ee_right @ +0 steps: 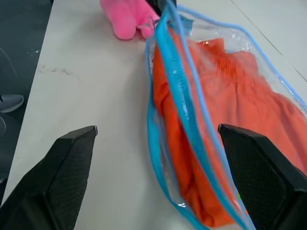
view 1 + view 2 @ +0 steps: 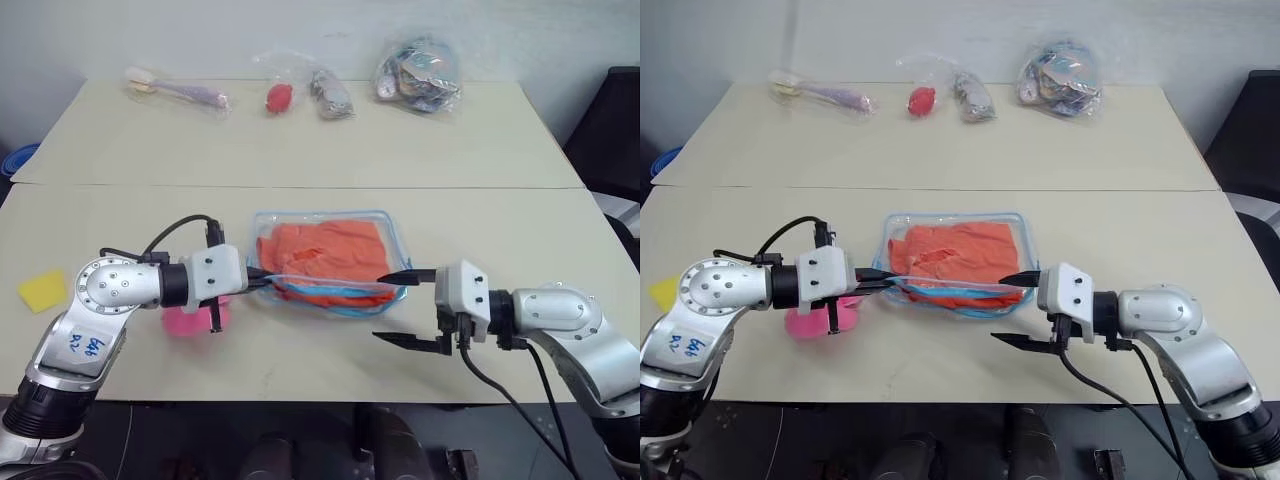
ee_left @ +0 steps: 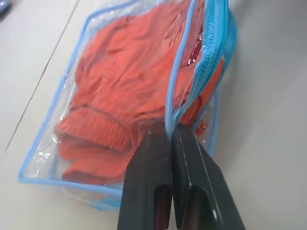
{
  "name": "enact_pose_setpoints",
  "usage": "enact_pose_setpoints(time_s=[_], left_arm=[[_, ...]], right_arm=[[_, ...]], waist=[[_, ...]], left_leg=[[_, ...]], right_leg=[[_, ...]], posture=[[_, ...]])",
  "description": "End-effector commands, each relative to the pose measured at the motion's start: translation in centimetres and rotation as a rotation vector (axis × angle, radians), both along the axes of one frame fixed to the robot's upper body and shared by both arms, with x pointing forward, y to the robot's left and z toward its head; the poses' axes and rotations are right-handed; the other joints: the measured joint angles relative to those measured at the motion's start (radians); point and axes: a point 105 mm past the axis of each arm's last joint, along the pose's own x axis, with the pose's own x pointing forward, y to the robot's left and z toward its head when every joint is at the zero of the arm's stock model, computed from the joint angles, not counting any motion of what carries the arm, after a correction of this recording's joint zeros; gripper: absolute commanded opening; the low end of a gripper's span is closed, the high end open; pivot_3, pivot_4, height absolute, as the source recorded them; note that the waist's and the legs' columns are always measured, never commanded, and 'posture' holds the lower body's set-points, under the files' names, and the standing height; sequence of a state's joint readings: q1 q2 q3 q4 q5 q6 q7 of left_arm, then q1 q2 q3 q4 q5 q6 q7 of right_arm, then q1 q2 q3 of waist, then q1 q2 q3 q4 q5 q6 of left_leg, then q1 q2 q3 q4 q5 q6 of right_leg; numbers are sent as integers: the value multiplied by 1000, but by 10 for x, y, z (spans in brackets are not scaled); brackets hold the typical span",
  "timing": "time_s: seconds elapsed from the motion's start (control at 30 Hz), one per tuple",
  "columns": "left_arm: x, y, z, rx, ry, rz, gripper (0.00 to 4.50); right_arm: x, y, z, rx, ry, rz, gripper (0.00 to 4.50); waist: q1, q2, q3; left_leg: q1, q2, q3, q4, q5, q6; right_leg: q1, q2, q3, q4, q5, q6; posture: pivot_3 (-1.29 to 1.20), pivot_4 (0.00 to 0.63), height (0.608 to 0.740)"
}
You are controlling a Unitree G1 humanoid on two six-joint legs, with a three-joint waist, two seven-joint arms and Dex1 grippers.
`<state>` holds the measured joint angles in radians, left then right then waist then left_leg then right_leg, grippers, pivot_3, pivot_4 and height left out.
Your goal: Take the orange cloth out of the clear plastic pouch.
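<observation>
Left wrist view: the left gripper is clamped on the clear plastic pouch's blue rim, probably its opening. The right gripper, fingers spread, waits beside the pouch's other end; next it must close on the blue rim there.

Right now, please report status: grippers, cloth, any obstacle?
Left gripper shut on clear plastic pouch edge. Right gripper open, beside pouch. Orange cloth inside pouch. Pink puff near left gripper.

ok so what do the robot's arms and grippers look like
Both arms are silver-grey metal with rounded joint housings and white wrist blocks. The left gripper and right gripper each have two black, tapered fingers with textured inner pads. Black cables loop over the left wrist and hang under the right arm. A white sticker with blue handwriting sits on the left arm.
</observation>
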<state>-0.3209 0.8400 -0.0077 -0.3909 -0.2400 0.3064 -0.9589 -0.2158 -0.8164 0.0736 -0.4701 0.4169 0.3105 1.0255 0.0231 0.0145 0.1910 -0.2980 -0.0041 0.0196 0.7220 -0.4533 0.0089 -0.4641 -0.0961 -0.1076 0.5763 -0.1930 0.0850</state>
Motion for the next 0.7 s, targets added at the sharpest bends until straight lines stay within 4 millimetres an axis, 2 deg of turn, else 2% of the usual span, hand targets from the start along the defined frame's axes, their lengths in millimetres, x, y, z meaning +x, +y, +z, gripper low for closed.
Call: enact_pose_setpoints(time_s=[0.03, 0.27, 0.37, 0.53, 0.67, 0.7], left_arm=[[-5, -11, 19, -80, -11, -23, 0], [-4, -23, 10, -91, 6, -33, 0], [-3, -27, 11, -107, 8, -36, 0], [-4, -29, 9, -107, 15, -40, 0], [-5, -31, 8, -110, 19, -42, 0], [-5, -31, 7, -110, 18, -41, 0]], right_arm=[[-2, 6, 5, 12, -56, 5, 3602], [-3, 19, -5, 12, -67, -13, 1062], [9, 19, -8, -3, -109, -81, 35], [24, 15, -12, -41, -176, -150, 35], [22, 15, -19, -78, -195, -138, 35], [22, 15, -20, -77, -189, -143, 191]], waist=[[1, 0, 0], [-1, 0, 0], [0, 0, 0], [0, 0, 0], [0, 0, 0], [0, 0, 0]], left_leg=[[0, 0, 0, 0, 0, 0], [0, 0, 0, 1, 0, 0], [0, 0, 0, 1, 0, 0], [0, 0, 0, 1, 0, 0], [0, 0, 0, 1, 0, 0], [0, 0, 0, 1, 0, 0]], right_leg=[[0, 0, 0, 0, 0, 0], [0, 0, 0, 0, 0, 0], [1, 0, 0, 0, 0, 0], [0, 0, 0, 0, 0, 0], [0, 0, 0, 0, 0, 0], [0, 0, 0, 0, 0, 0]], posture=[[0, 150, 740], [0, 150, 740], [0, 150, 740], [0, 150, 740], [0, 150, 740], [0, 150, 740]])
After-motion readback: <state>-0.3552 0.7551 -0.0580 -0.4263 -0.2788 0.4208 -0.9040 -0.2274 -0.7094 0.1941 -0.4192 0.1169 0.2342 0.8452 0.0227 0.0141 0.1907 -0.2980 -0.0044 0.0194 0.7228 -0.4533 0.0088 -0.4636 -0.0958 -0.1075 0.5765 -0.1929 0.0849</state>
